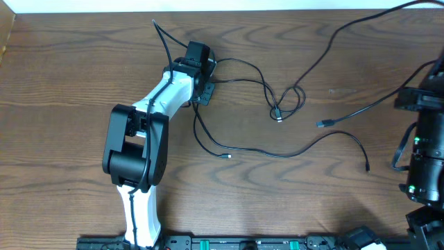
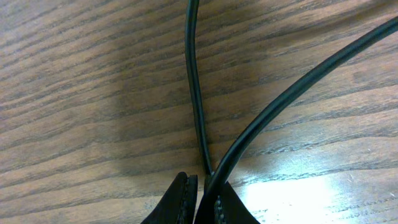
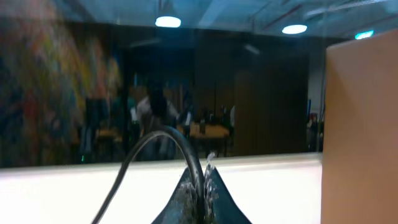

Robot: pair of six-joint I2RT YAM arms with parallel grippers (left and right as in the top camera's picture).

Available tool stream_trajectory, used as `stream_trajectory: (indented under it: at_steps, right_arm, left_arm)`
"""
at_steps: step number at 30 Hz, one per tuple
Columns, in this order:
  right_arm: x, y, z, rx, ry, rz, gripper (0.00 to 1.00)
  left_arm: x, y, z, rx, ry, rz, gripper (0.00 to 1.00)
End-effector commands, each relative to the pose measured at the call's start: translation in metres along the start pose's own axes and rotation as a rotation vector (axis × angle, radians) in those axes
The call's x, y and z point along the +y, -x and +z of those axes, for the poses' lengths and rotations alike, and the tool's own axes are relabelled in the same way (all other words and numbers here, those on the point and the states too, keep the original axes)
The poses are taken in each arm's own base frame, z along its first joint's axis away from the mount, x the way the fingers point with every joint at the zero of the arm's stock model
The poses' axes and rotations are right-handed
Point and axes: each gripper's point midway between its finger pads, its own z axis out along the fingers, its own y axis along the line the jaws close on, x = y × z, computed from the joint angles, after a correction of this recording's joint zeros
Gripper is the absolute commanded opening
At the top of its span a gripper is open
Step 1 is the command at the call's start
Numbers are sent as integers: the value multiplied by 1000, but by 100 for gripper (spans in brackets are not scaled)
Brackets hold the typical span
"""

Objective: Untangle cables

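Left tool (image 2: 202,200) pinches a black cable (image 2: 280,102) (jaws nearly together); right tool (image 3: 200,190) clenched tight.

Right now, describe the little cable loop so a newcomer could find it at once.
Start at the white left arm. Just right of the left gripper, a black cable from the far right corner curls into a small loop. The other cables lie in open curves.

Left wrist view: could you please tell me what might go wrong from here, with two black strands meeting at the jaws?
1. Two strands of black cable meet at the shut left jaws; both may be pinched, so a pull could drag the bundle instead of freeing one.
2. The looped tangle farther right in the overhead view might tighten if pulled from here.
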Motion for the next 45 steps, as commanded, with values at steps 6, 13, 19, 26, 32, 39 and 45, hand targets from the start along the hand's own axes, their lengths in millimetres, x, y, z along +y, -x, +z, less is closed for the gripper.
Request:
stream_trajectory:
  at_steps: [6, 13, 19, 26, 32, 39, 45]
  right_arm:
    - [-11, 20, -2, -70, -39, 94, 1]
    - [-7, 16, -2, -53, -23, 78, 1]
    - [2, -19, 0, 79, 5, -6, 1]
    - [55, -82, 6, 275, 233, -64, 1]
    - [118, -134, 14, 389, 480, -79, 1]
    - [181, -204, 9, 550, 739, -60, 1]
    - [201, -259, 9, 672, 788, -78, 1]
  left_arm:
    - [1, -2, 1, 16, 6, -11, 11]
    - [1, -7, 1, 36, 5, -11, 8]
    - [3, -5, -8, 25, 4, -100, 8]
    - [-19, 24, -65, -115, -157, -99, 7]
    - [-34, 37, -135, -232, -276, -86, 7]
    - [-28, 42, -217, -397, -270, -76, 7]
    - [-23, 45, -278, -548, -259, -75, 7]
